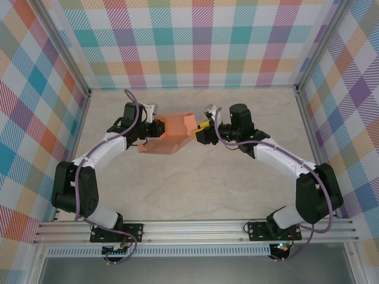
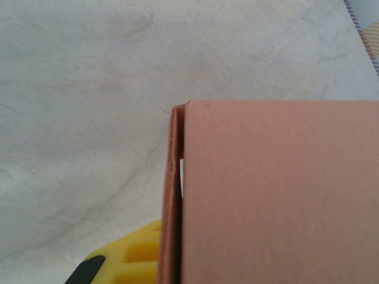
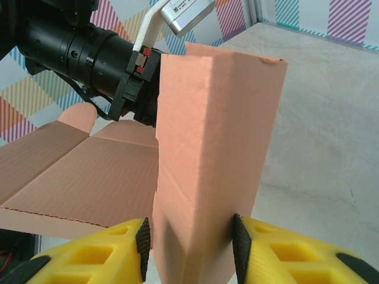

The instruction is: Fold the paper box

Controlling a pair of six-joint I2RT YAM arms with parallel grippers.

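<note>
The paper box (image 1: 170, 136) sits between the two grippers over the middle of the table (image 1: 195, 189), slightly to the far side. Its long axis runs roughly left to right, with the near-left corner dipping towards the arms. Whether it rests on the surface or is lifted just clear cannot be told. The right gripper (image 1: 200, 131) grasps the box's right end. In the right wrist view its yellow fingers (image 3: 89, 260) stand partly apart, with the black pads pressed against both faces of a folded, upright section of card (image 3: 207, 148). That section rises as a narrow standing column, and a flat panel with a perforated crease spreads out to its left. The left gripper (image 1: 155, 129) is clenched almost fully on the thin card at the box's left side. In its wrist view one yellow finger (image 2: 127, 263) lies against the outside of a folded salmon wall (image 2: 169, 201). The broad top panel (image 2: 278, 189) covers the other finger, and a thin slit shows where wall and panel meet.
</note>
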